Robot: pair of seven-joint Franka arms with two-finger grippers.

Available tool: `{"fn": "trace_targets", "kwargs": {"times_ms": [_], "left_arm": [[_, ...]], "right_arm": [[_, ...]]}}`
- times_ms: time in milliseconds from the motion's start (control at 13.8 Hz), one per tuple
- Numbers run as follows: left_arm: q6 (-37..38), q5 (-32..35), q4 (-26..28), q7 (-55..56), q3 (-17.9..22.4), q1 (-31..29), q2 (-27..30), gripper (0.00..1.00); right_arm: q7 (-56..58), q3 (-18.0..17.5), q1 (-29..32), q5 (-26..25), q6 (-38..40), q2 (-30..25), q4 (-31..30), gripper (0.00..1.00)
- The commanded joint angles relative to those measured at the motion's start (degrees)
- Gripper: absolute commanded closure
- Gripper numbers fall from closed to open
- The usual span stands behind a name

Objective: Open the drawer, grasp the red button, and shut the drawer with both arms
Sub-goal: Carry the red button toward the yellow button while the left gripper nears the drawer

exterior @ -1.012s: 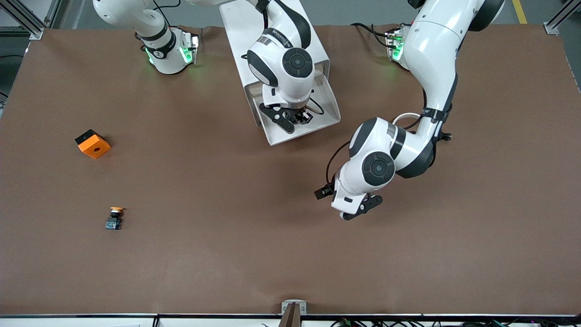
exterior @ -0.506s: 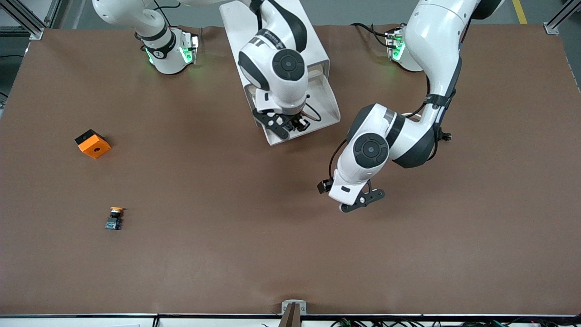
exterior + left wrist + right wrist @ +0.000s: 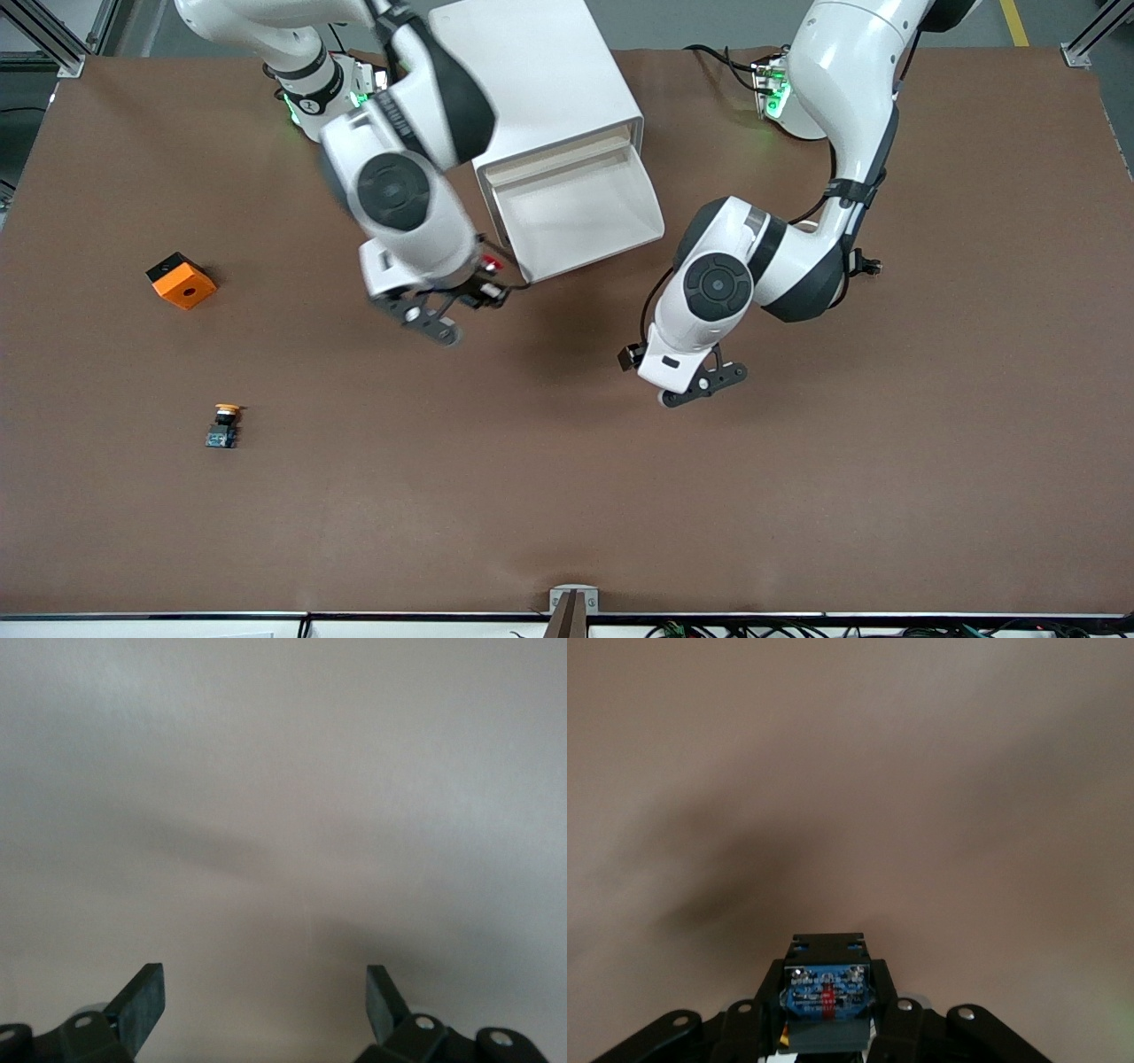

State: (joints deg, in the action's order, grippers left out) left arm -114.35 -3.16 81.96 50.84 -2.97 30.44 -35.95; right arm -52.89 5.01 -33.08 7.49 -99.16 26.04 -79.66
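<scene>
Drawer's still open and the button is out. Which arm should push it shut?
Left, probably. The left pincer is open and holds nothing, over bare table toward the left arm's end of the shallow white open drawer. The right pincer is shut on the small red-capped push button.

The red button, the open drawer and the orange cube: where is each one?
button point(image 3: 490, 263), front view, its red cap.
drawer point(image 3: 576, 215), front view, its bare white floor.
orange cube point(image 3: 182, 282), front view, its top face.
</scene>
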Motion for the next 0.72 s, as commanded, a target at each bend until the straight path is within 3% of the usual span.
{"fn": "trace_targets", "kwargs": {"times_ms": [0, 217, 650], "left_arm": [[-0.7, 1.4, 6.9, -0.1, -0.1, 2.0, 4.6, 0.00], [-2.7, 1.4, 10.1, -0.5, -0.1, 4.0, 6.1, 0.00], [-10.2, 0.6, 15.9, -0.2, -1.2, 6.6, 8.1, 0.00]], "right_arm": [[13.0, -1.0, 8.2, -1.7, -0.2, -0.4, -2.1, 1.00], [28.1, -1.1, 17.1, -2.7, -8.7, 0.1, -8.0, 1.00], [41.1, -1.0, 24.9, -2.8, -21.2, 5.2, -11.9, 1.00]]}}
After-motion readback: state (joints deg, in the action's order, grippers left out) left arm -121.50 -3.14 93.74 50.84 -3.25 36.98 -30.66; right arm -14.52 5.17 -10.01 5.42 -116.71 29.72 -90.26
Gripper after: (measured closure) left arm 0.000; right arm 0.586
